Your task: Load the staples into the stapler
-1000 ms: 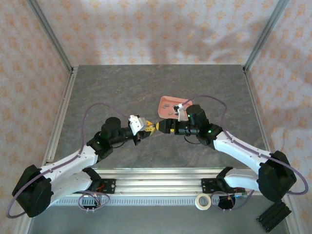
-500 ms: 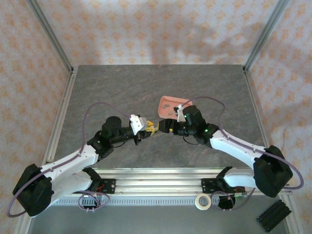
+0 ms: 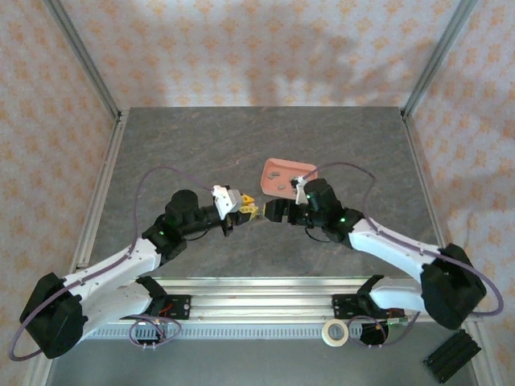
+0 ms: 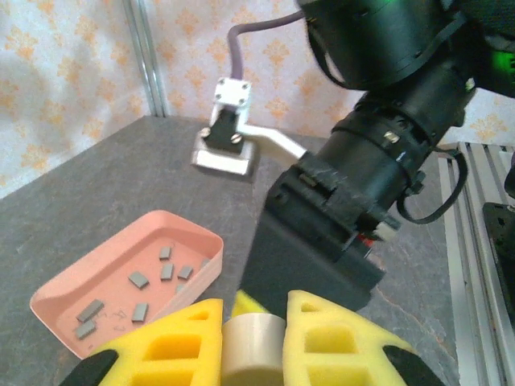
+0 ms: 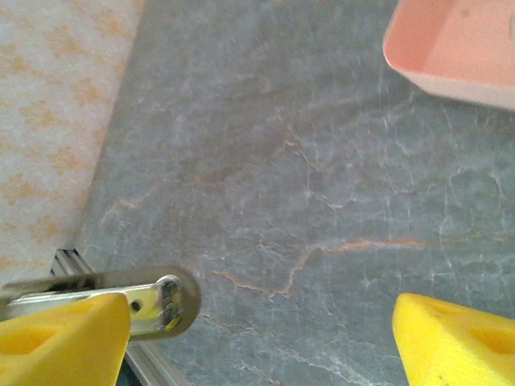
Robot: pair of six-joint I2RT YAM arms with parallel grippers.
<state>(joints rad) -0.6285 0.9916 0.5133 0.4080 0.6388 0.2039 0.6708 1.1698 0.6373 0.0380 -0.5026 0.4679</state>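
Drawn back since a second ago from the small beige stapler [image 4: 253, 354] clenched in the left gripper [image 4: 251, 305], the right gripper [image 5: 261, 305] hangs with jaws spread, while the tiny grey-brown metal staples [image 4: 138, 279] lie in the salmon-pink plastic tray [image 4: 185, 229] on the grey stone-patterned table [image 4: 96, 185] near them.

Your salmon-pink tray [image 3: 273, 164] sits just right of centre on the grey marbled worktop [image 3: 201, 145]. At the bottom edge you see a white tape roll [image 3: 335, 332], and a black block [image 3: 451, 355] lower right.
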